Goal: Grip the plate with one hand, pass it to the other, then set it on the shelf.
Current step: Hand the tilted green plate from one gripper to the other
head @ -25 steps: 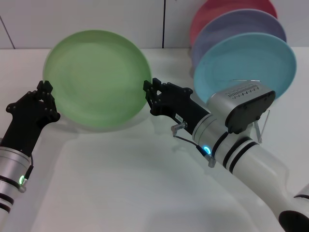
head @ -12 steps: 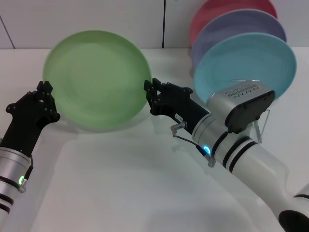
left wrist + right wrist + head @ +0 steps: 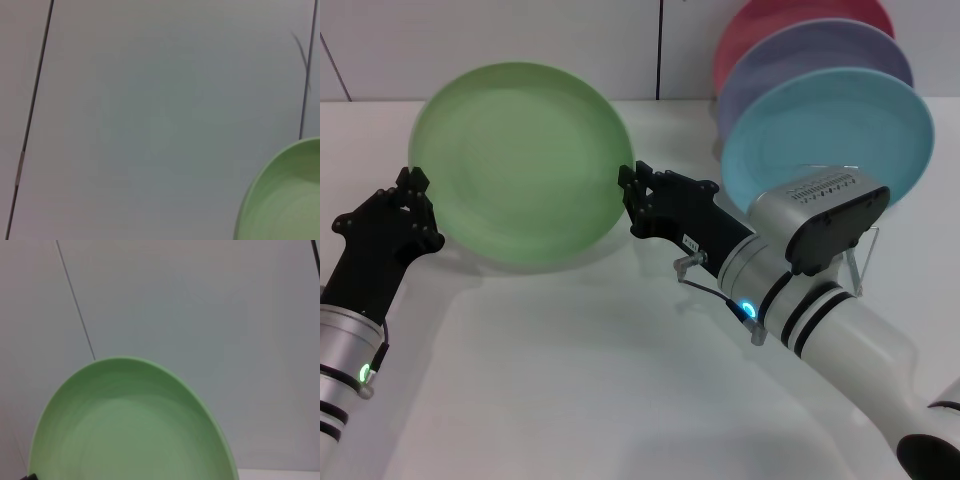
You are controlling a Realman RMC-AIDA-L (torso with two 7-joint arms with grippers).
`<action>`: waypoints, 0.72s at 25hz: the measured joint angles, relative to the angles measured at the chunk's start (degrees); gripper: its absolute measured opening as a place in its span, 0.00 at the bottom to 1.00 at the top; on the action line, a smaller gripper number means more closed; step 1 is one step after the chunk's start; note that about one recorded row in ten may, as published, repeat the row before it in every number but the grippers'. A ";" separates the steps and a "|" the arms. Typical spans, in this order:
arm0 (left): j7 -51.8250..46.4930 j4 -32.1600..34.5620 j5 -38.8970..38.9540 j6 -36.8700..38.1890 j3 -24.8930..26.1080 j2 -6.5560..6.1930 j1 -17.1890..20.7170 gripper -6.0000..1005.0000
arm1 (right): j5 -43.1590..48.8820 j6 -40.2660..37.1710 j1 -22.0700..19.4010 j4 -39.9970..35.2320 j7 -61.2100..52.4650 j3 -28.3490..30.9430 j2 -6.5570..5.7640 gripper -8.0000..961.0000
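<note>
The plate (image 3: 520,160) stands nearly on edge above the white counter (image 3: 580,370), tilted with its hollow face toward the camera, held between the two arms. That posture suits a handover: with the disc upright, each arm can reach an opposite part of the rim without crossing the other.

The left tool (image 3: 415,195) sits at the plate's lower left rim, its dark fingers touching the edge. The right tool (image 3: 632,190) meets the rim on the opposite side, its fingertips closed in tight around the edge. Both appear pinched on the rim with little gap, though how firmly the left one bites cannot be told, since the plate hides part of it. The wrist views show part of the green plate against the wall, and no fingers.

The shelf (image 3: 860,265) stands well apart, behind the right forearm, with a turquoise plate (image 3: 830,120), a lavender plate (image 3: 800,55) and a red plate (image 3: 770,20) leaning in it.
</note>
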State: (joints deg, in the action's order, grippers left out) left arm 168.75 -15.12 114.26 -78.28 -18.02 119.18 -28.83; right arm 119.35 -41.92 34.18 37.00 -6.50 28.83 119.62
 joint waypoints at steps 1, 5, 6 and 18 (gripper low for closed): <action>0.00 0.00 0.00 0.00 -0.01 0.00 0.00 0.04 | 0.00 0.00 0.01 -0.01 0.00 0.00 0.00 0.15; 0.00 0.00 0.00 0.00 -0.07 0.00 0.00 0.04 | 0.01 0.00 0.02 -0.07 0.00 0.00 0.00 0.15; 0.00 0.00 0.00 0.00 -0.08 0.00 0.00 0.04 | 0.01 0.00 0.01 -0.08 0.00 0.00 0.00 0.15; 0.00 0.00 0.00 0.19 -0.09 0.00 -0.02 0.04 | 0.01 0.00 0.26 -0.25 0.00 0.00 0.00 0.13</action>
State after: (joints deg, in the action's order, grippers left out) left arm 168.75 -15.12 114.26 -78.09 -18.11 119.18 -28.85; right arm 119.36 -41.92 34.44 36.75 -6.50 28.83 119.62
